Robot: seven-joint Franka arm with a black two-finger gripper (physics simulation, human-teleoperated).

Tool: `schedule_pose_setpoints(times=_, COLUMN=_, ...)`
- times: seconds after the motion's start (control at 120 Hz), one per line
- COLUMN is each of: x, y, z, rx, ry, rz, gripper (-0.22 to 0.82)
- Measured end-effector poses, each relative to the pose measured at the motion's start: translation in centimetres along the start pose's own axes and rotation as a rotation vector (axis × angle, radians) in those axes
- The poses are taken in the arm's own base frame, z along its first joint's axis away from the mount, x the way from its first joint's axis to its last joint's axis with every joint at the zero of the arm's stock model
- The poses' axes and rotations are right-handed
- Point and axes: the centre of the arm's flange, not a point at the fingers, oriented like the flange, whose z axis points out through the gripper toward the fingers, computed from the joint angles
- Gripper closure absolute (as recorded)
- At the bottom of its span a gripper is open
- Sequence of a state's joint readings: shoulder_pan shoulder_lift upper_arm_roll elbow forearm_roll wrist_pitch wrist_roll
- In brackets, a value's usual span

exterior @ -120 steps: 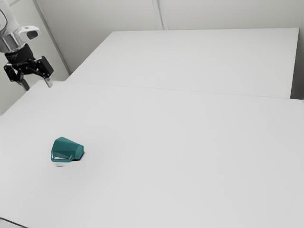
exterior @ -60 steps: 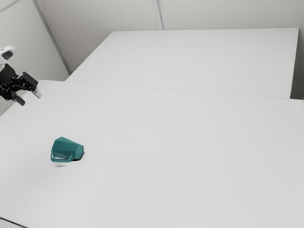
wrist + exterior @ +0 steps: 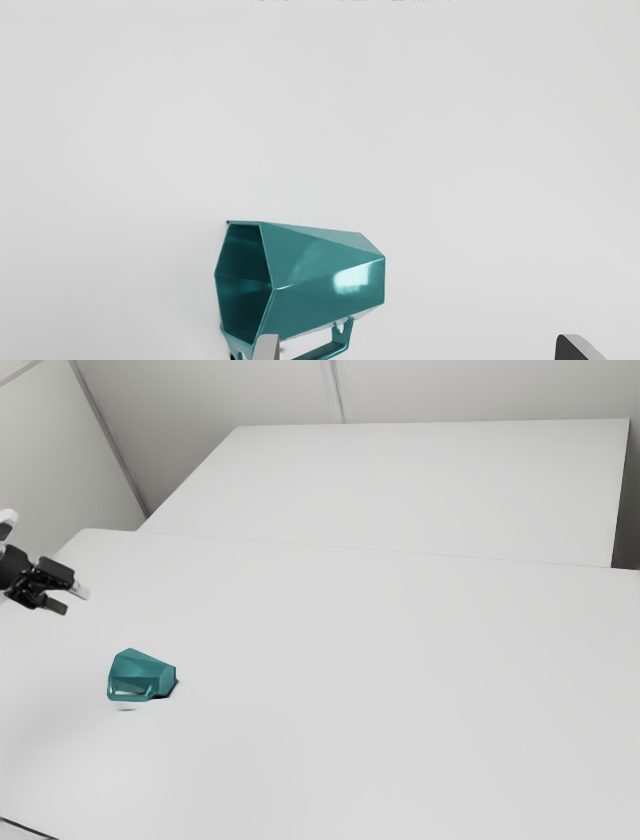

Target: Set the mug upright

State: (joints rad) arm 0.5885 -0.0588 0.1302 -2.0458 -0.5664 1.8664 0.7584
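Exterior view, from its left: a pale wall (image 3: 50, 450) stands behind the arm, bordered by a slanting grey strip (image 3: 109, 442). At the lower left corner a thin dark line (image 3: 30, 829) crosses the edge of the picture. The white tabletop (image 3: 350, 690) is smooth and evenly lit, and spans the foreground. Beyond a fine seam (image 3: 370, 548) lies a further white surface (image 3: 420, 485), backed by a light grey wall (image 3: 480, 390) with a narrow upright joint (image 3: 337, 390). A dark area (image 3: 627, 520) borders that surface at the exterior view's right.

Arm: it enters at the exterior view's left edge, a white link (image 3: 8, 518) showing above the black hand (image 3: 28, 578). The gripper (image 3: 70, 601) is raised over the near table, its fingers directed toward the exterior view's right and slightly downward. Condition of the pincer: spread, with a wide gap between the two fingertips.

Mug: teal, faceted, resting on its side on the tabletop, below and to the right of the gripper in the exterior view and apart from it. Its mouth faces the exterior view's left, its base the right; the handle (image 3: 130, 697) is on the camera's side. Wrist view: the mug (image 3: 320, 280) shows its dark interior; one fingertip (image 3: 267, 347) overlaps the outline near the rim, the other (image 3: 575, 347) is well apart from it.
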Motion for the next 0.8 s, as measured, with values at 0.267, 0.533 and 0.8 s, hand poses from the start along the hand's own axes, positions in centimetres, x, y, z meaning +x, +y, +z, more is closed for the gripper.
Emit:
schedule_pose_setpoints(times=0.267, x=-1.4, y=-2.9, z=3.9, rx=-0.076, ry=0.010, rz=0.038, gripper=0.00)
schedule_pose_setpoints(times=0.533, x=-2.9, y=-4.9, z=7.0, rx=-0.134, ry=-0.001, rz=0.014, gripper=0.00)
schedule_pose_setpoints(times=0.8, x=-3.2, y=-6.7, z=9.3, rx=-0.156, ry=-0.014, rz=0.003, gripper=0.00)
